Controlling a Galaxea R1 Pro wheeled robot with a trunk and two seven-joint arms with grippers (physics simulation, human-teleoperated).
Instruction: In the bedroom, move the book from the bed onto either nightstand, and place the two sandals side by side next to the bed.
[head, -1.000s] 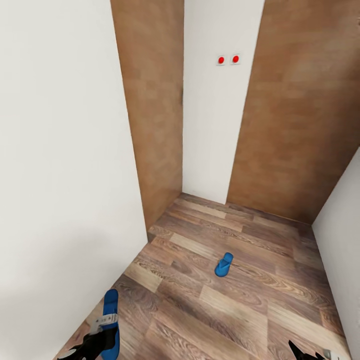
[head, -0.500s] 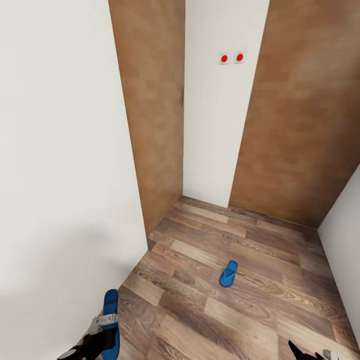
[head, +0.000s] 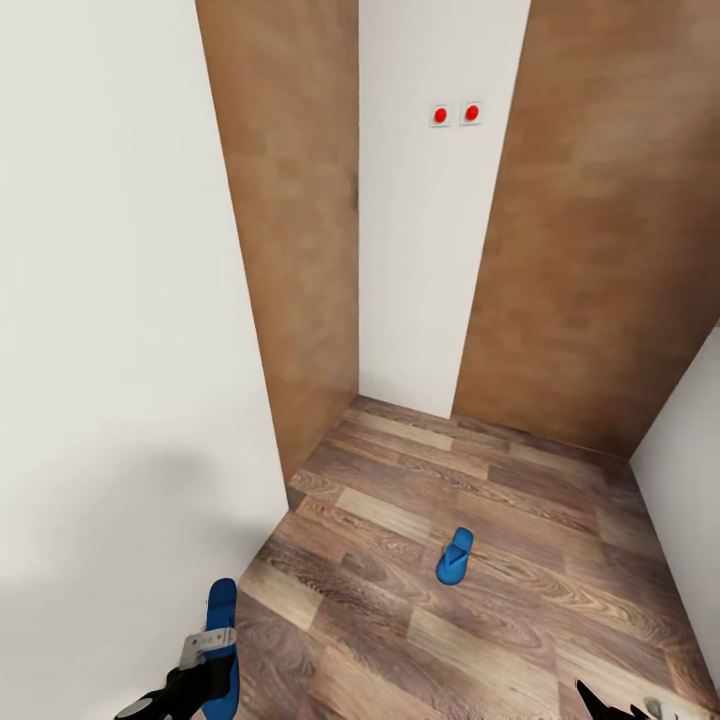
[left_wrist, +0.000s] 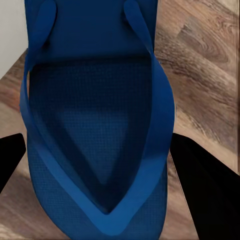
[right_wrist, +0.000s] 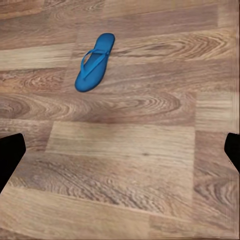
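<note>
The left gripper is pinching one sandal, while the right gripper, jaws spread, is hovering short of the second sandal; it should approach squarely, straddling the sole.

White wall, two brown wooden panels, two red-dot wall plates, wood-plank floor

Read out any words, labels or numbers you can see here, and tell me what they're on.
There is no readable text.
Wall plates: two red dots, no lettering.
Held sandal: plain blue, no brand visible.
Sandal on the floor: too small to show any marking.
</note>
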